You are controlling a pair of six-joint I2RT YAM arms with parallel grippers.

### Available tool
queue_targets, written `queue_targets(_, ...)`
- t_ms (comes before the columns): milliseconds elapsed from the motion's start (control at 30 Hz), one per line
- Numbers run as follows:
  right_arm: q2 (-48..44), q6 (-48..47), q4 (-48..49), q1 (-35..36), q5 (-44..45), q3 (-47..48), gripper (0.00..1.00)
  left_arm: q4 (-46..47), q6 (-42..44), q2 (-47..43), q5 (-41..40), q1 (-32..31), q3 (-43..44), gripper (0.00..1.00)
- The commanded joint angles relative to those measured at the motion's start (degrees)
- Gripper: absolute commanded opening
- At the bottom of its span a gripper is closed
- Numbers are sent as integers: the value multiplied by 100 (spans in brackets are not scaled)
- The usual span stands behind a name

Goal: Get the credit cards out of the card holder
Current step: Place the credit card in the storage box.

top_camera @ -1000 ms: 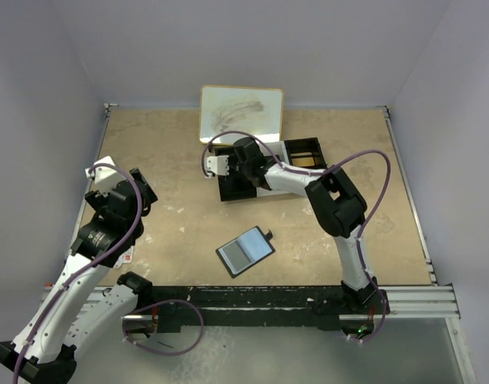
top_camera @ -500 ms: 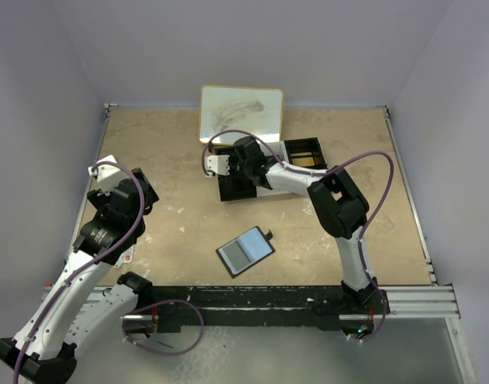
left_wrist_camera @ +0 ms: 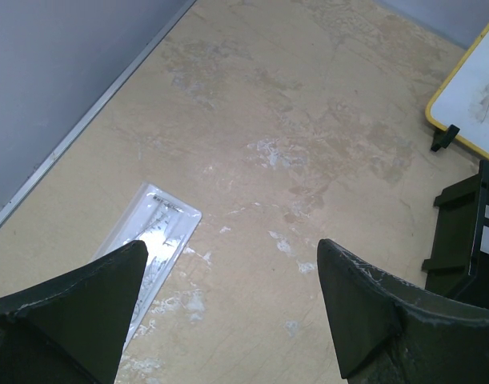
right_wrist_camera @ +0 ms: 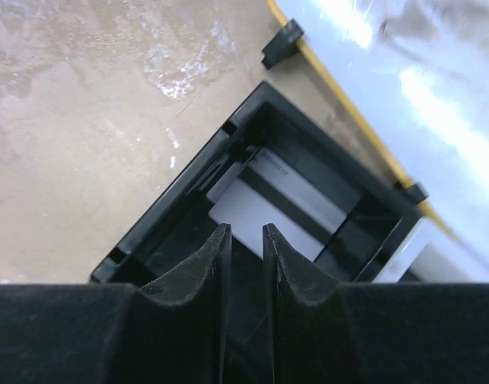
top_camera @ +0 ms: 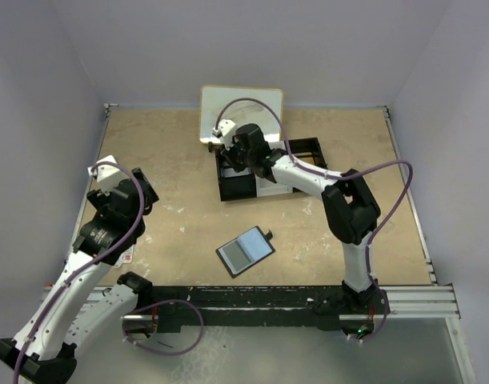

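The card holder [top_camera: 245, 250] lies open on the table near the front, its grey-blue inside facing up, with neither gripper near it. My right gripper [top_camera: 227, 154] [right_wrist_camera: 246, 230] hangs over the left compartment of the black tray [top_camera: 308, 145] [right_wrist_camera: 177, 203]. Its jaws stand a narrow gap apart with nothing between them. Below them a white card with a dark stripe [right_wrist_camera: 301, 197] lies flat in that compartment. My left gripper [top_camera: 146, 192] [left_wrist_camera: 230, 248] is wide open and empty above bare table at the left.
A yellow-rimmed whiteboard [top_camera: 242, 108] [right_wrist_camera: 404, 88] [left_wrist_camera: 476, 96] leans just behind the tray. A pale glossy card-like rectangle [left_wrist_camera: 152, 240] lies on the table by the left wall, under the left gripper. Walls enclose the table on three sides.
The right wrist has swung toward the back, over the tray's left compartment, and its jaws have narrowed. The left arm and the card holder have not moved.
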Motion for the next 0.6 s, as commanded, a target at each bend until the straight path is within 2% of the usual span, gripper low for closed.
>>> queue_targets(0, -303, 2035, -199, -21, 45, -321, 25, 67, 5, -67, -27, 28, 10, 84)
queue_targets(167, -190, 2737, -345, -20, 418, -335, 17, 71, -3, -105, -21, 33, 7, 84)
queue_targets(300, 62, 2902, -477, -17, 531, -101, 10, 90, 14, -67, 13, 30, -1, 84)
queue_targets(567, 582, 2933, -1052, 84, 1086, 504, 9, 80, 17, -63, -11, 28, 2, 84)
